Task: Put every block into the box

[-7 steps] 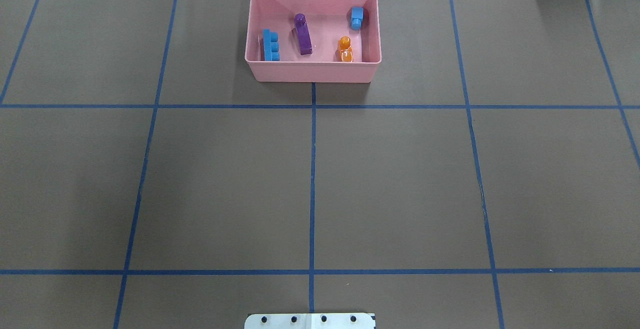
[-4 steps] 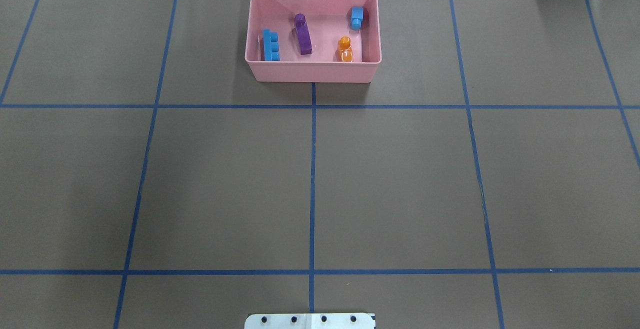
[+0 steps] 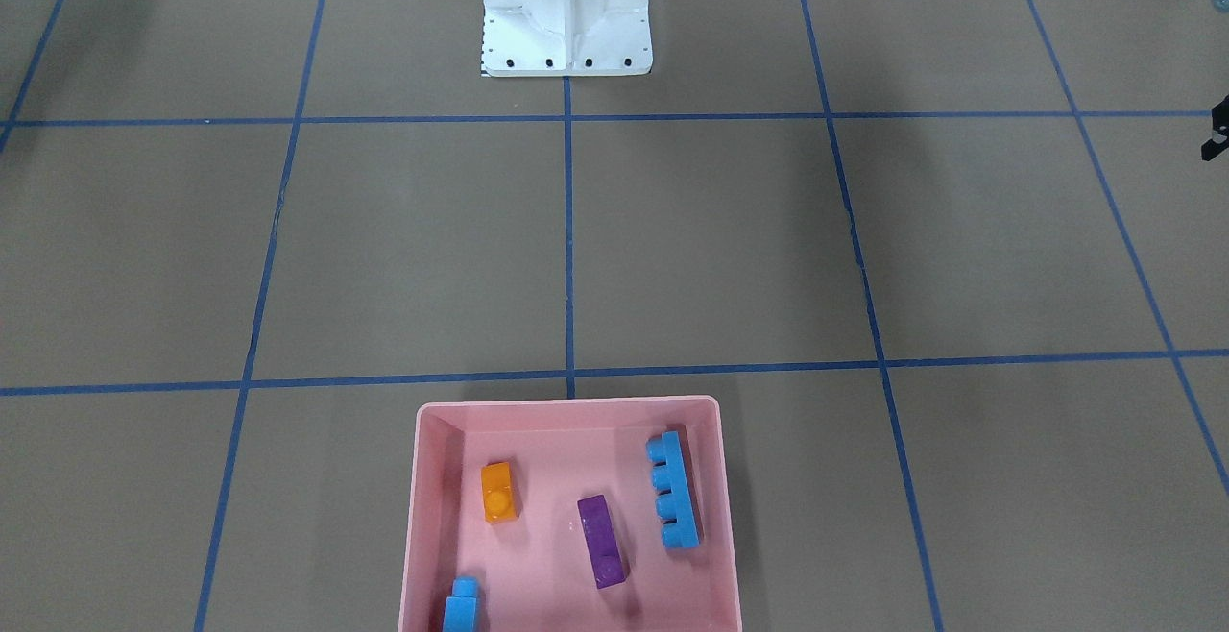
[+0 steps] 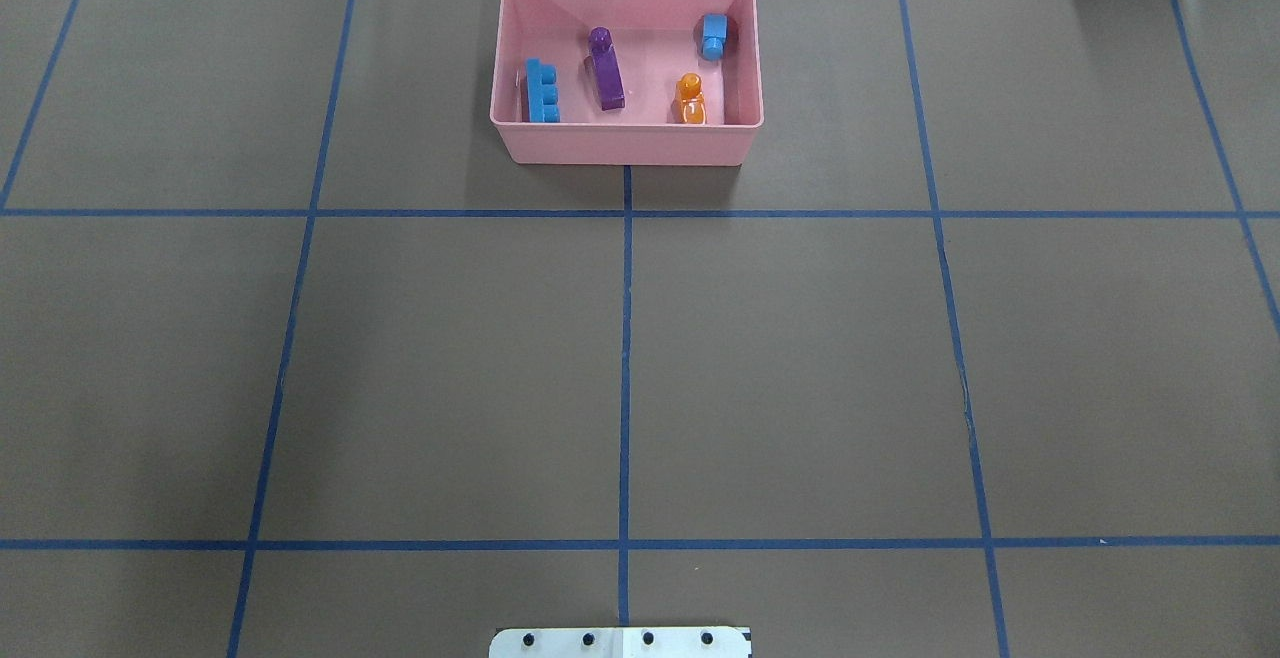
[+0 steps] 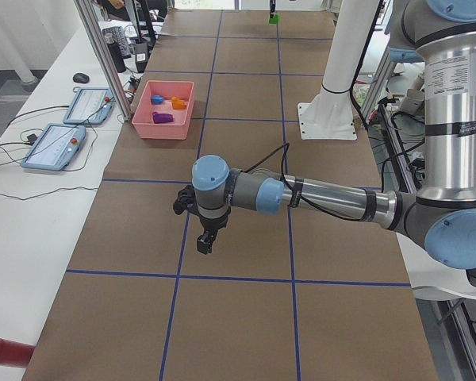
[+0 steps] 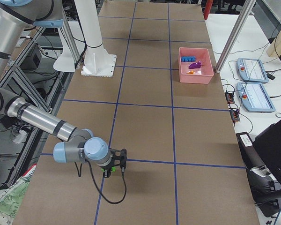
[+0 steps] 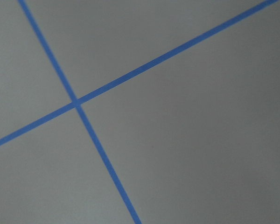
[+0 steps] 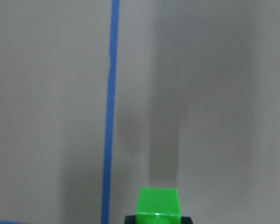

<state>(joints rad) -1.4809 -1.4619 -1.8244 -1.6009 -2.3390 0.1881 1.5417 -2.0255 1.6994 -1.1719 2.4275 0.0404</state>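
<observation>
Where the right end effector [image 6: 114,168] pinches, the green block [image 8: 158,202] sits clamped.

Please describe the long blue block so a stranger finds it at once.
In the overhead view, find the pink box at the top centre. The long blue block lies along its left wall, beside the purple block; it alone shows four studs.
</observation>
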